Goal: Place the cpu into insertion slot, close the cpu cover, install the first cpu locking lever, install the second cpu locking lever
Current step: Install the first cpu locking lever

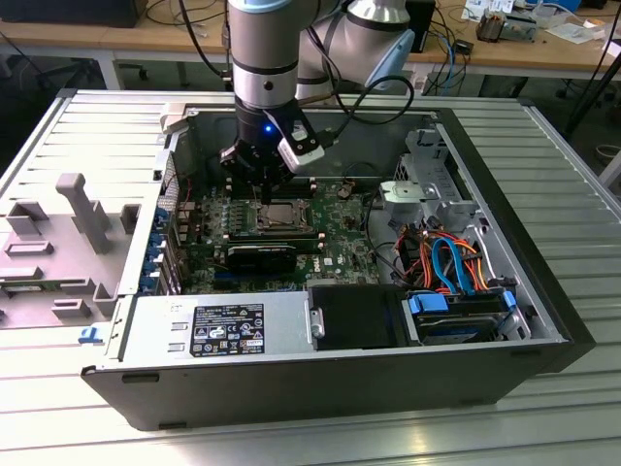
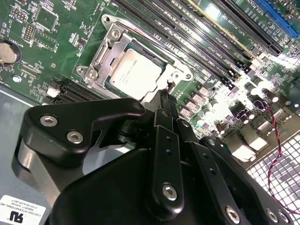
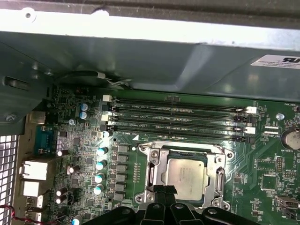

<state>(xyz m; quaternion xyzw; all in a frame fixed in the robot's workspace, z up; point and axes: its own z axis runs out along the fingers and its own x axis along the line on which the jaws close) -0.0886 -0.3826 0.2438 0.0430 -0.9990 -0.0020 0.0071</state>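
The cpu (image 2: 133, 72) lies flat in the insertion slot (image 2: 89, 71) of the green motherboard (image 1: 335, 248), its silver top showing through the window of the cpu cover (image 2: 111, 47). That cover lies down flat around the chip. In the first wrist view the cpu (image 3: 186, 172) and the cpu cover (image 3: 154, 169) sit just beyond my fingertips. My gripper (image 2: 165, 93) is shut, its black tips pressed together at the socket's edge beside a thin bent metal lever end (image 2: 169, 84). In the exterior view the gripper (image 1: 264, 184) hangs right over the socket.
Long black memory slots (image 3: 178, 119) run beside the socket. The case wall (image 3: 140, 56) rises close behind them. A drive cage with blue and orange cables (image 1: 446, 257) and a power supply (image 1: 223, 325) fill the case's near side. A grey fixture (image 1: 82, 209) sits outside, at the exterior view's left.
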